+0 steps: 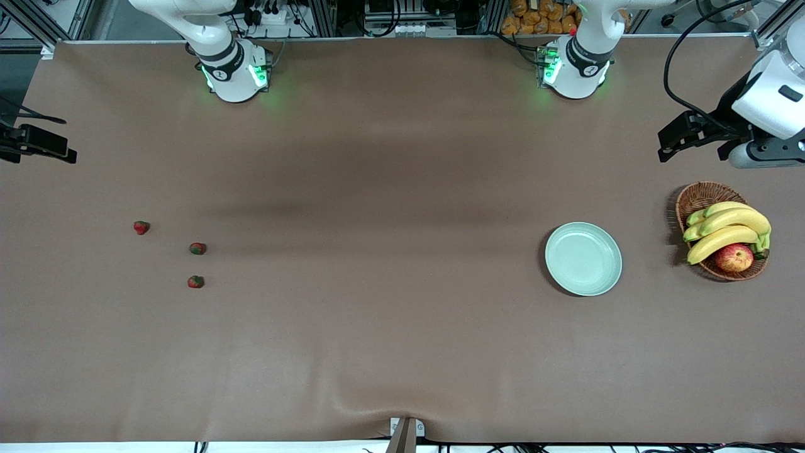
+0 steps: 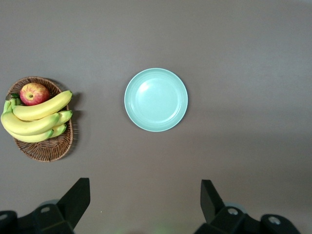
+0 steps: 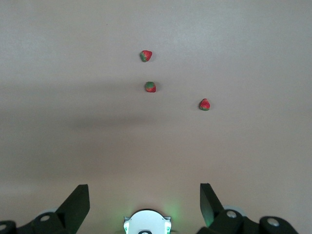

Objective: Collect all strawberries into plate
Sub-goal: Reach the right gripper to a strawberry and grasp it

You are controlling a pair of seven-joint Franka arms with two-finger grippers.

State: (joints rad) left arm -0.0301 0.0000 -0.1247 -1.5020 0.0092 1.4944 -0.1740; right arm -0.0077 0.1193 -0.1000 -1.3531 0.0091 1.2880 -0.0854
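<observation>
Three strawberries (image 1: 141,227) (image 1: 197,248) (image 1: 195,282) lie apart on the brown table toward the right arm's end. They also show in the right wrist view (image 3: 146,55) (image 3: 150,87) (image 3: 204,104). The pale mint-green plate (image 1: 583,258) sits empty toward the left arm's end and also shows in the left wrist view (image 2: 156,99). My left gripper (image 1: 676,135) is open and empty, high over the table's edge at the left arm's end (image 2: 145,197). My right gripper (image 1: 44,148) is open and empty, high over the edge at the right arm's end (image 3: 145,197).
A brown wicker basket (image 1: 692,196) with bananas (image 1: 729,226) and a red-yellow apple (image 1: 734,257) stands beside the plate, closer to the left arm's end. It also shows in the left wrist view (image 2: 41,148). The right arm's base (image 3: 146,223) shows in the right wrist view.
</observation>
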